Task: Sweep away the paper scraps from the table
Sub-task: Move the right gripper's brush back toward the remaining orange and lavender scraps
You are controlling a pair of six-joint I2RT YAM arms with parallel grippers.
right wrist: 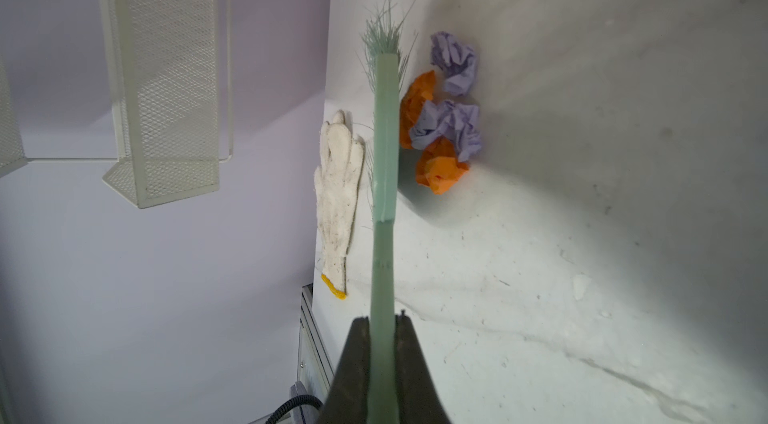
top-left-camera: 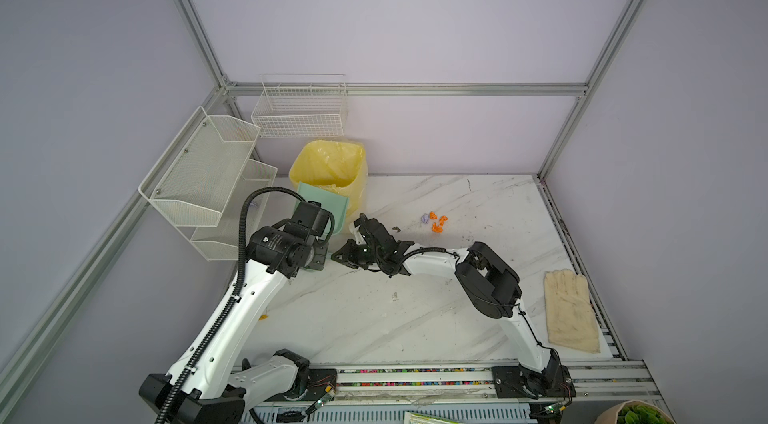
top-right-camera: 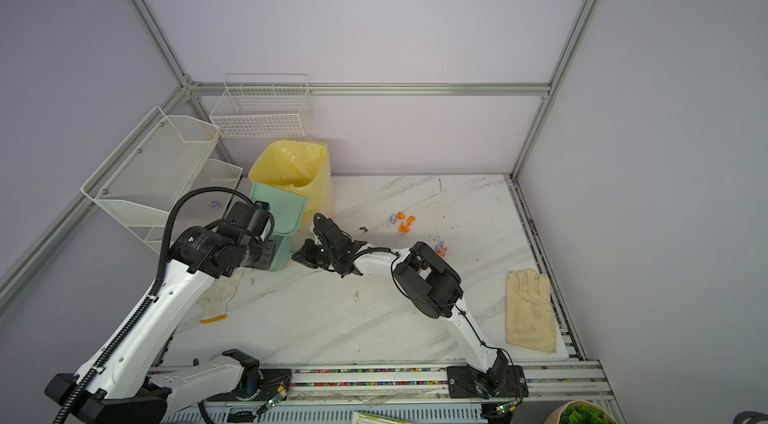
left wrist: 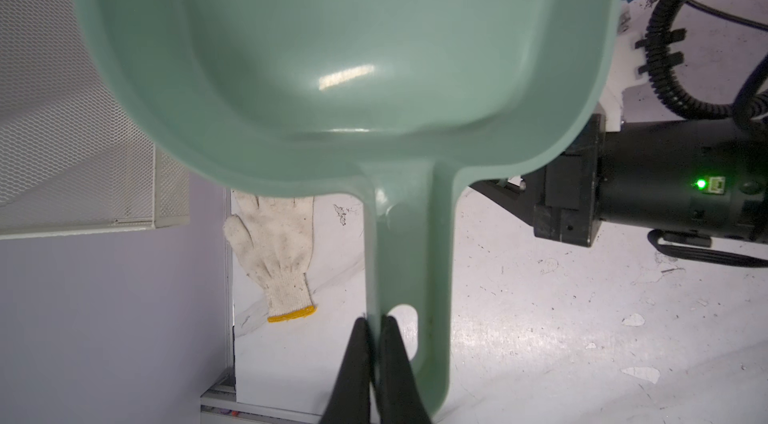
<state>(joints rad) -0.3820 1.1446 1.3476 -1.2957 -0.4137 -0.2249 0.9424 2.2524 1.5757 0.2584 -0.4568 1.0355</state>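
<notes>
**Worktop** [top-left-camera: 415, 318]: flat white slab with grey marble veining, scuffed and speckled.

**Paper scraps** [right wrist: 449, 127]: crumpled wads, bright orange and pale lilac. In the right wrist view one heap lies on the worktop just beside the brush head. In both top views another small cluster sits well apart from it, toward the far middle of the worktop.

**Brush** [right wrist: 384, 131]: slim pale green plastic stem with fine, splayed bristles. The right pincer [right wrist: 382, 320] pinches its handle.

**Dustpan** [left wrist: 345, 48]: smooth, glossy green plastic with a rounded scoop and a flat, slotted handle. The left pincer [left wrist: 376, 322] is clamped on the handle's edge.

**Glove** [left wrist: 276, 251]: grubby white knit with a yellow cuff, lying flat at the worktop's left edge.
</notes>
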